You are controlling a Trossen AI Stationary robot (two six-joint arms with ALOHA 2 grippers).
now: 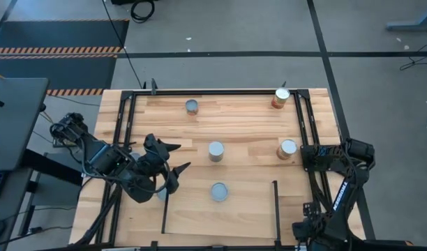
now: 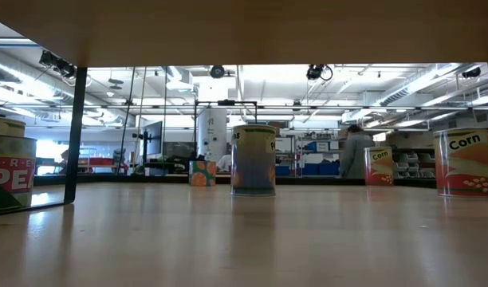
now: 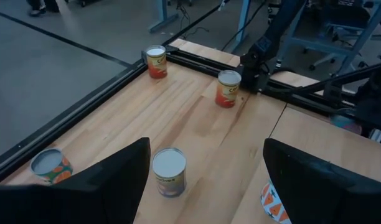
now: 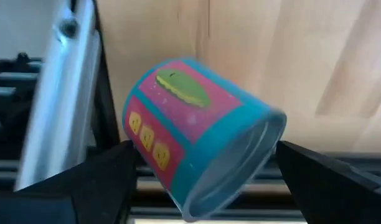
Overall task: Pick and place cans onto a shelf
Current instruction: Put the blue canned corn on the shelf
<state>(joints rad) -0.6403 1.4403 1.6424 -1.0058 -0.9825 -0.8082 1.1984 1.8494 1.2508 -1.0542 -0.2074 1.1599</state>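
Observation:
My left gripper (image 1: 177, 157) hangs open and empty over the table's left middle, beside the shelf's left black bar (image 1: 163, 213). Beyond its fingers is a grey-topped can (image 3: 169, 171) standing at the table's middle (image 1: 216, 150). My right gripper (image 4: 203, 149), at the right edge under its arm (image 1: 325, 157), is open at a teal-and-pink can (image 4: 197, 134). Other cans stand at the far left (image 1: 192, 106), at the far right (image 1: 281, 97) and at the right (image 1: 288, 148). One can (image 1: 219, 191) stands on the pale shelf panel (image 1: 220, 219). My right gripper has the teal-and-pink can between its two open fingers (image 4: 100, 180), one on each side of it. The can lies tilted between them, its side (image 4: 178, 99) and one round end (image 4: 240, 168) turned to the camera. Any touching spots are hidden behind the can.
Black frame rails run along the table's left (image 1: 123, 139), far (image 1: 213, 90) and right (image 1: 304, 132) sides. In the low view the shelf panel (image 2: 228, 32) spans overhead on a black post (image 2: 75, 135). A green can (image 2: 9, 167) stands by that post. A person (image 2: 356, 151) stands far behind.

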